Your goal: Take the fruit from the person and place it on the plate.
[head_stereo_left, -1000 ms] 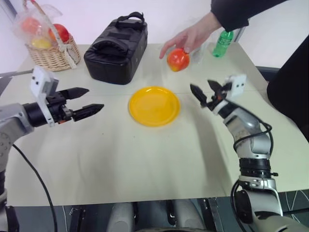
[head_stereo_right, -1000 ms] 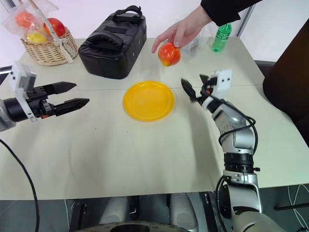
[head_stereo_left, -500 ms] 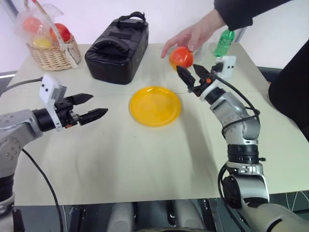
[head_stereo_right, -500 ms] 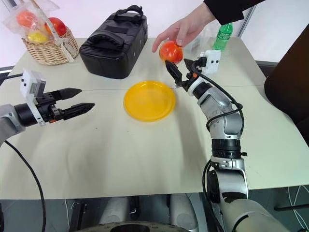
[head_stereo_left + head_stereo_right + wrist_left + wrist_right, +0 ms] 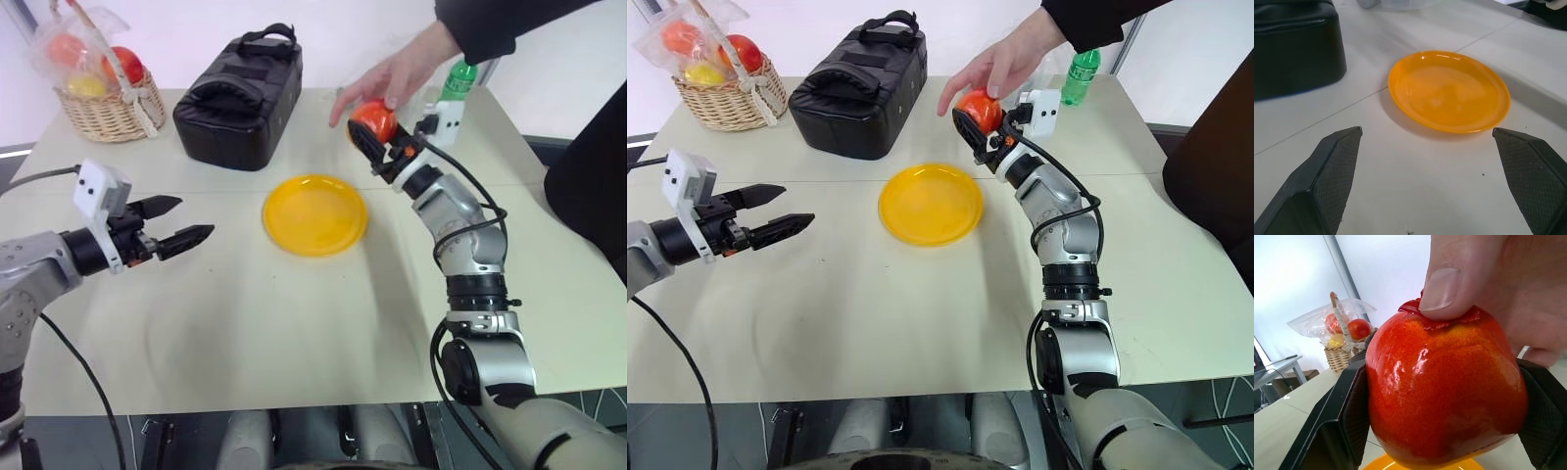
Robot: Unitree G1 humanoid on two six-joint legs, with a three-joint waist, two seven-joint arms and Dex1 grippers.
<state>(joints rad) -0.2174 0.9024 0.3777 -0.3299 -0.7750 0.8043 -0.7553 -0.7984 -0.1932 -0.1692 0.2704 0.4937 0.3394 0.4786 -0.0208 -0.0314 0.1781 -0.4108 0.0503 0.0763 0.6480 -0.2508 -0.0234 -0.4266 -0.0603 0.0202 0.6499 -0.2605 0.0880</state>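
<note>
While hand [image 5: 1484, 279] grips top, fruit [image 5: 1444, 391] sits between right fingers [image 5: 1344, 416].

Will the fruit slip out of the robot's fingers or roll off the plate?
The fruit looks smooth and glossy, so it may be slippery between the right gripper's fingers. It is round, so it would probably roll a little on the shallow plate. It looks firm, not squashy.
</note>
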